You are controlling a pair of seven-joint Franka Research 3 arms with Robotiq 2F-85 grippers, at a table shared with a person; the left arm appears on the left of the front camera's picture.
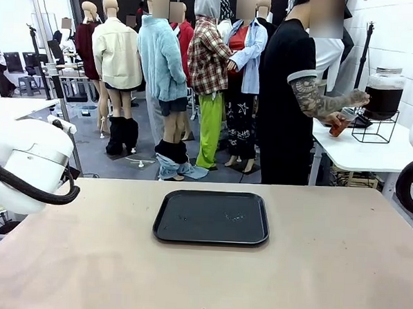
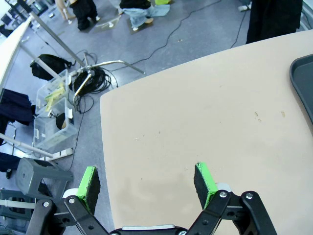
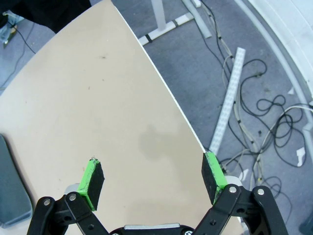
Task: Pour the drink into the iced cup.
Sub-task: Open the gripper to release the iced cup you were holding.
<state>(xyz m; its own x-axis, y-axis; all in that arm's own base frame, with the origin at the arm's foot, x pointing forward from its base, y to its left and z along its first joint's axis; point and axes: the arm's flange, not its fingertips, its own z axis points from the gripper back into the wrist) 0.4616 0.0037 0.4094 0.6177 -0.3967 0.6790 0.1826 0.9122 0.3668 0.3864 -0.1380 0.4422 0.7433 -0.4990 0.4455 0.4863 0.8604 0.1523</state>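
The left gripper (image 2: 146,183) hangs over the near left of the big beige table (image 1: 325,271), its green pads spread wide and holding nothing. A flat black plastic tray (image 1: 212,217) lies in the middle. The right gripper (image 3: 154,181) is spread wide too, over the right edge. Far right, a person's hand (image 1: 337,121) holds a small clear cup (image 1: 340,126) at a big glass jar of dark brown drink (image 1: 383,94) on a white side table (image 1: 359,152).

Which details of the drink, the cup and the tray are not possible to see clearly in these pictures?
- Cup, front view: small and far, mostly covered by the person's hand; ice cannot be made out.
- Spigot of the dispenser jar, front view: hidden behind the person's other hand.
- Tray, left wrist view: cut off by the right edge.
- Tray, right wrist view: cut off by the left edge.
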